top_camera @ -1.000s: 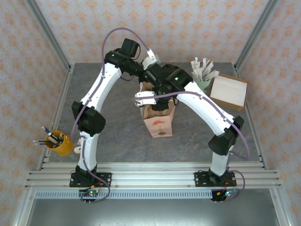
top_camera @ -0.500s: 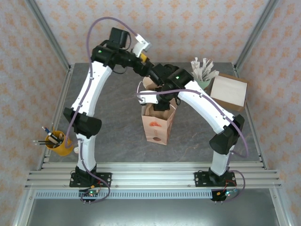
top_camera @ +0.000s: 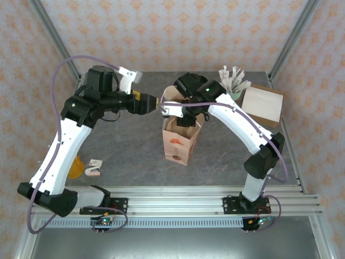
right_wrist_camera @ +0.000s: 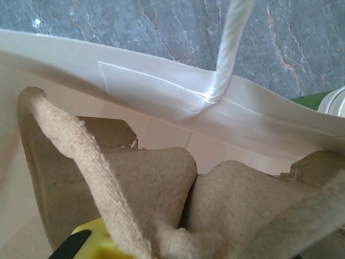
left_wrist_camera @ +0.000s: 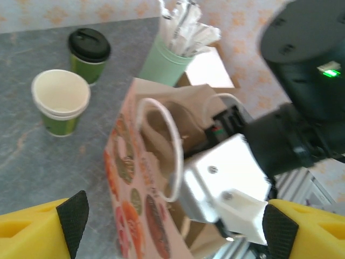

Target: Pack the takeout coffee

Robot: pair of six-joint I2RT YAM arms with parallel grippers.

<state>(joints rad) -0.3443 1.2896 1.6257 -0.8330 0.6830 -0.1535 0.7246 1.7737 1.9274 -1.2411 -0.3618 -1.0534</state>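
1. At the far left of the grey table (top_camera: 129, 145), a yellow cup (top_camera: 76, 165) stands half hidden behind the left arm. A small white item (top_camera: 94, 169) lies just beside it.
2. The left gripper (top_camera: 154, 102) hovers just left of the paper bag's mouth and points at it. Its yellow fingers (left_wrist_camera: 32, 232) are spread wide and hold nothing.
3. The left wrist view shows the takeout coffee on the table beyond the bag, outside it. A lidded cup (left_wrist_camera: 89, 48) stands upright with its black lid on. Near it, but not touching, stands an open cup (left_wrist_camera: 60, 100) with a white inside and no lid. The right wrist view catches a green cup with a white rim at its edge (right_wrist_camera: 330, 100), beyond the bag wall.
4. The paper bag (top_camera: 179, 143) stands upright mid-table with its mouth open and a white cord handle (left_wrist_camera: 177, 145) arching over it. A pulp cup carrier (right_wrist_camera: 135, 183) sits inside.
5. The right gripper (top_camera: 171, 110) is at the bag's mouth. One yellow finger (right_wrist_camera: 94, 243) shows beside the carrier, but I cannot tell what the fingers are closed on.
6. To the right, a mint-green cup (top_camera: 233, 96) of white-wrapped sticks (top_camera: 233, 80) stands just beside a cardboard box (top_camera: 262, 103).
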